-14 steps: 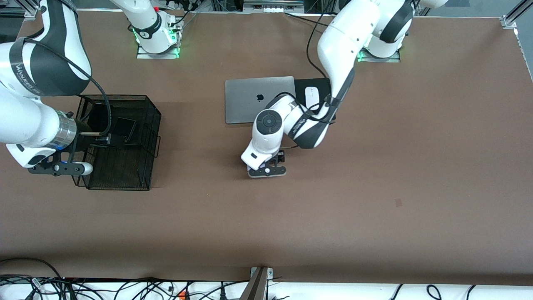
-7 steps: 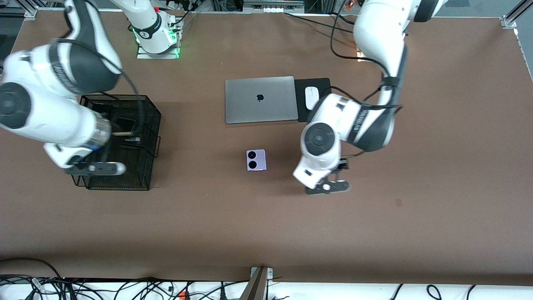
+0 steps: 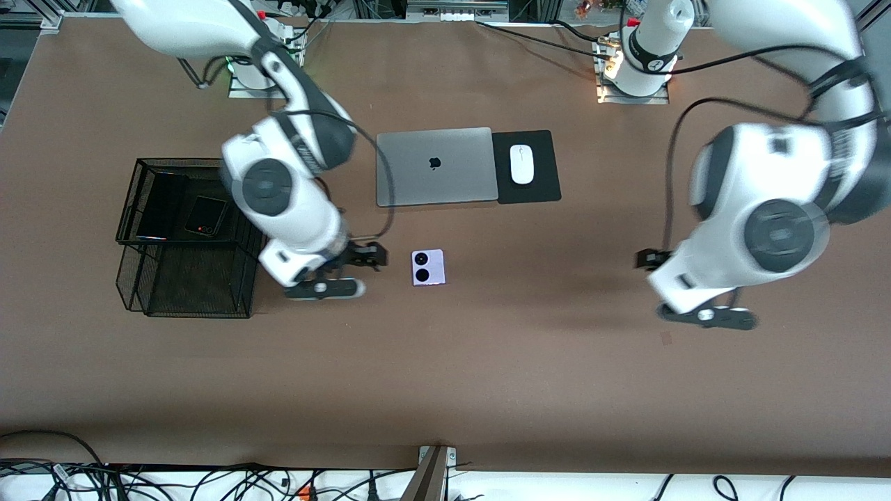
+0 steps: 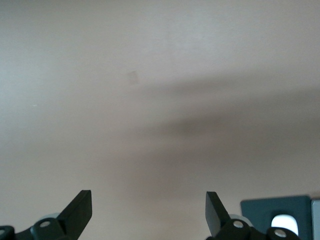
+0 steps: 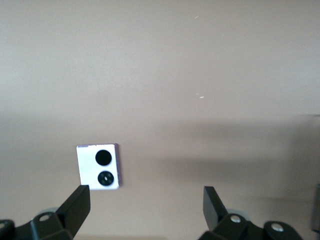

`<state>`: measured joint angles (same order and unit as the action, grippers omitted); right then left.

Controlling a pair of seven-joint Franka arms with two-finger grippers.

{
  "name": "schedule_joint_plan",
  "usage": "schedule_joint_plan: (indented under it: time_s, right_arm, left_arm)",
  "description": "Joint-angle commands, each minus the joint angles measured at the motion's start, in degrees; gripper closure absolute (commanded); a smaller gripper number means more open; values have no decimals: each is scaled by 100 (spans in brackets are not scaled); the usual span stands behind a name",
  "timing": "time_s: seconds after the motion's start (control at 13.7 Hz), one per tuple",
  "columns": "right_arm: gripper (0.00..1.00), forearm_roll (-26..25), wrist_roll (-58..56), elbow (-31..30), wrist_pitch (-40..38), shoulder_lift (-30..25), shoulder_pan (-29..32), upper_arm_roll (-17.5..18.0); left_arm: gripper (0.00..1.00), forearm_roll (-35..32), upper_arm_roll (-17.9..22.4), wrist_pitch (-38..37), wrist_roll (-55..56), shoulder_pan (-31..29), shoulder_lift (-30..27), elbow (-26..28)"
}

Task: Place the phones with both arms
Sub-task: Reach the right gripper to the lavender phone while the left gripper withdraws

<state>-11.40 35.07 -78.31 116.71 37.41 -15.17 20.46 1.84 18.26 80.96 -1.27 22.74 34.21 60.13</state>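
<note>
A small lavender-white phone [image 3: 427, 267] with two black lenses lies flat on the brown table, nearer the front camera than the laptop. My right gripper [image 5: 145, 200] hangs open and empty well above the table, just beside this phone [image 5: 98, 166] toward the right arm's end; in the front view the right gripper [image 3: 351, 266] sits between the basket and the phone. My left gripper [image 4: 148, 202] is open and empty over bare table toward the left arm's end [image 3: 672, 292]. A dark square flip phone [image 3: 206, 216] and a long black slab [image 3: 159, 203] lie in the wire basket.
A black wire basket [image 3: 139, 278] stands toward the right arm's end. A closed silver laptop [image 3: 434, 165] lies mid-table, with a white mouse [image 3: 521, 164] on a black pad [image 3: 546, 182] beside it. Cables run along the front edge.
The left arm swung away from the lavender phone toward its own end of the table, uncovering the phone. The right arm moved from over the basket to beside that phone.
</note>
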Motion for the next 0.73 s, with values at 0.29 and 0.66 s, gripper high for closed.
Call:
schedule_joint_plan:
  time_s: [0.29,0.66]
  right_arm:
    - [0,-889,1028,71,1264,987,-601,99]
    - [0,-1451,1159,71,1336,1356,-847,99]
  left_arm:
    - [0,-254,-68,-686,-1164,-568,-1557,693]
    - [0,-368,-86,-863,-1806,-1086,-2269,921]
